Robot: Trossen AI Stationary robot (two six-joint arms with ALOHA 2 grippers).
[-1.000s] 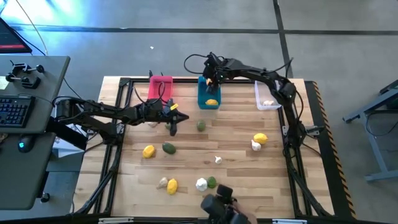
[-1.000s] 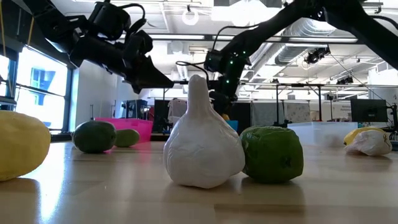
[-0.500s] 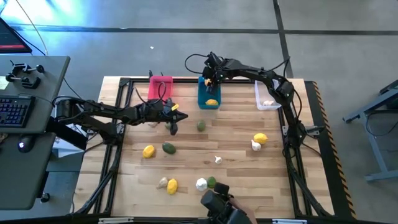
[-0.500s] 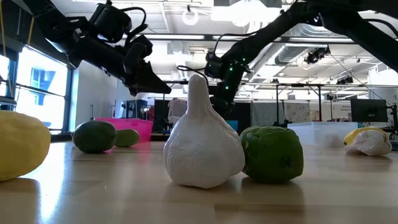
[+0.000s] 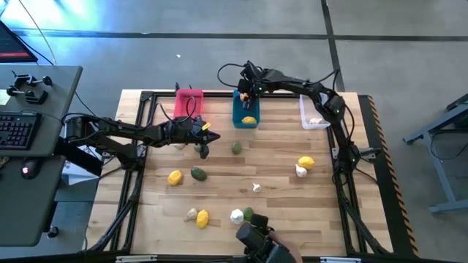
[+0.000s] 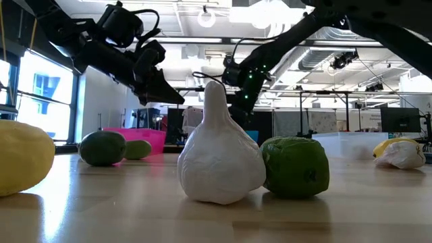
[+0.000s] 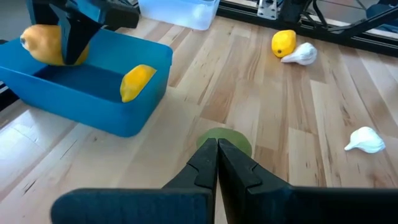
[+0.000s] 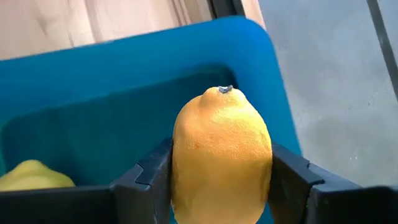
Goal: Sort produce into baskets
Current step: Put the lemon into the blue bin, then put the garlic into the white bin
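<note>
Lemon (image 8: 221, 155) clamped between right gripper (image 5: 247, 93) fingers, hanging over blue bin (image 5: 246, 111) where another lemon (image 5: 249, 120) already lies. Best released low and centred, clear of the wall, to stop a bounce out. Left gripper (image 5: 203, 148) pinched shut and empty, poised above green fruit (image 7: 224, 140). Butcher-block table (image 5: 278, 168), produce scattered; open workshop behind.

Wooden slatted table (image 5: 270, 164) with black frame. Along far edge: pink bin (image 5: 189, 102), blue bin (image 5: 245, 112), pale bin (image 5: 313, 113). Lemons, green fruits, garlic bulbs scattered over remaining surface.
</note>
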